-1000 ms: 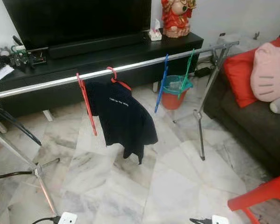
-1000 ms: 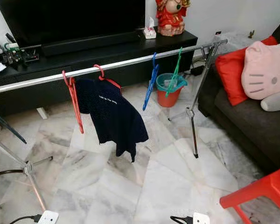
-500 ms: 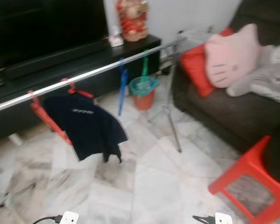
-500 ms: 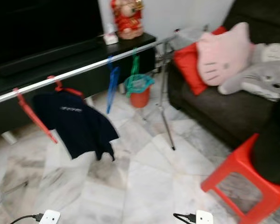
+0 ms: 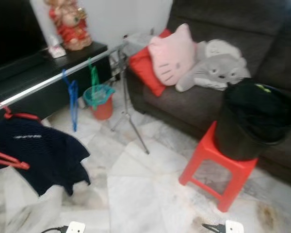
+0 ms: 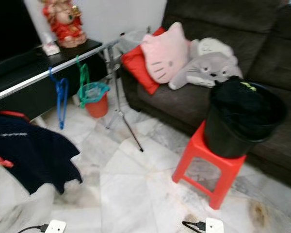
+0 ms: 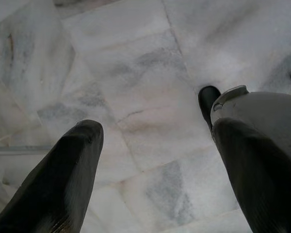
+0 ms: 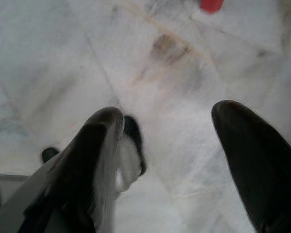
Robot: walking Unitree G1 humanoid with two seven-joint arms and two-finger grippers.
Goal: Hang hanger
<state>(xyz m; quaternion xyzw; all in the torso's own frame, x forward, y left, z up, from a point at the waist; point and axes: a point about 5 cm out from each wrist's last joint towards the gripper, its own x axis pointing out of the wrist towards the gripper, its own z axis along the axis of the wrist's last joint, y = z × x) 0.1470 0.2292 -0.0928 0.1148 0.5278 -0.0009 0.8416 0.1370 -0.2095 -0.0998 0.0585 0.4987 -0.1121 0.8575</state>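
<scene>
Left gripper (image 7: 150, 160): hanging idle at the robot's side, pointing down at the marble floor (image 7: 136, 73); its two black fingers are standing wide apart and holding nothing.
Right gripper (image 8: 169, 150): also pointing down at bare marble; its fingers are spread wide and carrying nothing; a red stool foot is showing just beyond its tips.
Rail (image 5: 48, 81): running well ahead of both claws and off to the left gripper's side, in front of the black TV cabinet (image 5: 39, 63).
Hangers: a blue hanger (image 5: 72, 97) and a green hanger (image 5: 94, 77) are hanging empty on the rail, near each other; a red hanger (image 5: 12, 116) is carrying a dark navy shirt (image 5: 39, 155), further out on the left claw's side.
Black bucket (image 5: 252, 121): sitting on a red stool (image 5: 218, 170), ahead of the right gripper and nearest to it; dark cloth with a touch of yellow-green is filling it; I cannot tell whether a hanger is lying among it.
Sofa (image 5: 194, 97): standing behind the stool, with a pink cat cushion (image 5: 172, 53) and a grey plush (image 5: 218, 65) on it.
Step in hand: judging by the view, the robot is facing the bucket to fetch the next piece, with no grasp begun.
Doing it well: stopping squarely before the stool, close enough to reach over the rim; lowering the right gripper from above with fingers wide; closing on a hanger's neck rather than loose cloth; lifting straight up so the bucket is not tipping off the stool.
</scene>
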